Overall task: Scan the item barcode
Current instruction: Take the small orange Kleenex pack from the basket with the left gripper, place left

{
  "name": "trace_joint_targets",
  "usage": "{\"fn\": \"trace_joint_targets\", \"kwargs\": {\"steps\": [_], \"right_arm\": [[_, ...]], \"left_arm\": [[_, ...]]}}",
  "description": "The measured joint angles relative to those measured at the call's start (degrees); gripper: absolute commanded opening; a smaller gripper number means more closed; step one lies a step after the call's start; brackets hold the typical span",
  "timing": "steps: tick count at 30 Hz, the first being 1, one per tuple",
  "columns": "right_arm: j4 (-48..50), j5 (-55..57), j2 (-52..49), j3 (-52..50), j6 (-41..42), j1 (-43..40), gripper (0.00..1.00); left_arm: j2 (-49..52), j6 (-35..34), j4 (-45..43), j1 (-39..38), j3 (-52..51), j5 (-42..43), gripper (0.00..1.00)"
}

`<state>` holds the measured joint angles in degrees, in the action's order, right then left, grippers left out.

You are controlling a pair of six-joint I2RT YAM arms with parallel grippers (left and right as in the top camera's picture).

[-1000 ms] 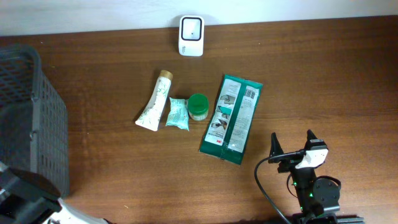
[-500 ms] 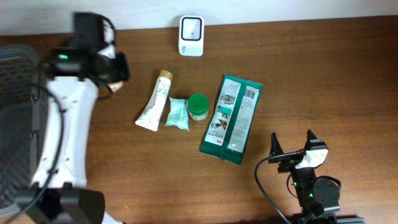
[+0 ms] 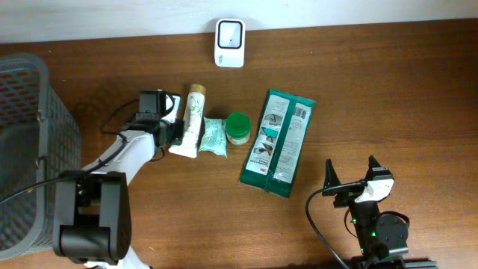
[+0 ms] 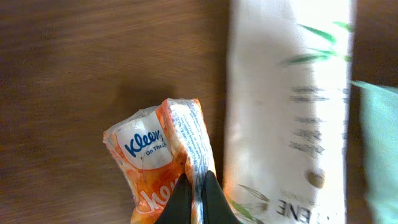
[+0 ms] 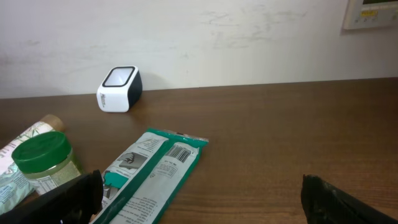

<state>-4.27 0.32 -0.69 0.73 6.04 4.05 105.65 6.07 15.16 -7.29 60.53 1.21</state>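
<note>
Our left gripper (image 4: 198,200) has its jaws pinched together on the crumpled edge of an orange tissue pack (image 4: 158,152). The pack sits just left of the white tube (image 4: 286,106), over the table (image 4: 74,74). We cannot tell whether it rests there or is lifted. From overhead the gripper hides the pack at the tube's near end.

The scanner (image 3: 229,42) stands at the far edge, well apart from the pack. Right of the tube lie a green sachet (image 3: 213,137), a green-lidded jar (image 3: 238,128) and a green packet (image 3: 278,143), barcode up. Our right gripper (image 3: 351,172) waits at the near right, its jaws wide apart and holding nothing. A basket (image 3: 30,142) stands at the left.
</note>
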Motion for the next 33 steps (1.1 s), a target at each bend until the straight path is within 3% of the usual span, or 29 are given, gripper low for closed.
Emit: {"fn": "trace_joint_targets", "kwargs": {"steps": [4, 9, 10, 11, 12, 13, 18, 21, 25, 29, 32, 33], "right_arm": [[0.00, 0.00, 0.00, 0.00, 0.00, 0.00, 0.98], [0.00, 0.00, 0.00, 0.00, 0.00, 0.00, 0.98], [0.00, 0.00, 0.00, 0.00, 0.00, 0.00, 0.98], [0.00, 0.00, 0.00, 0.00, -0.02, 0.00, 0.98], [0.00, 0.00, 0.00, 0.00, 0.00, 0.00, 0.98], [0.00, 0.00, 0.00, 0.00, -0.02, 0.00, 0.98], [0.00, 0.00, 0.00, 0.00, 0.02, 0.00, 0.98], [0.00, -0.02, 0.00, 0.00, -0.02, 0.00, 0.98], [0.00, 0.00, 0.00, 0.00, 0.02, 0.00, 0.98], [0.02, 0.00, 0.00, 0.00, -0.02, 0.00, 0.98], [0.11, -2.23, 0.00, 0.00, -0.02, 0.00, 0.98], [0.31, -3.63, 0.00, 0.00, 0.02, 0.00, 0.98]], "left_arm": [[0.00, 0.17, 4.15, -3.98, 0.00, 4.02, 0.00], [-0.33, -4.79, 6.49, -4.76, 0.35, -2.93, 0.00], [-1.01, -5.75, 8.20, -4.76, 0.37, -5.77, 0.27], [-1.90, -6.34, 8.98, -4.76, 0.37, -7.69, 0.63], [-2.75, -6.71, 9.40, -4.74, 0.37, -8.81, 0.92], [-3.34, -7.06, 9.42, -4.74, 0.37, -9.44, 0.99], [-4.33, -8.24, 11.98, -4.74, 0.96, -9.60, 0.99], [-10.32, -8.94, 17.44, -4.70, 6.64, -1.90, 0.99], [-17.20, -8.96, 17.18, -6.45, 11.32, 13.00, 0.99], [-15.91, -8.94, 13.77, -14.69, 11.32, 17.49, 0.99], [-11.67, -8.74, 6.88, -21.22, 11.32, 18.36, 0.66], [-10.21, -9.09, 5.77, -22.97, 11.30, 18.43, 0.49]]}}
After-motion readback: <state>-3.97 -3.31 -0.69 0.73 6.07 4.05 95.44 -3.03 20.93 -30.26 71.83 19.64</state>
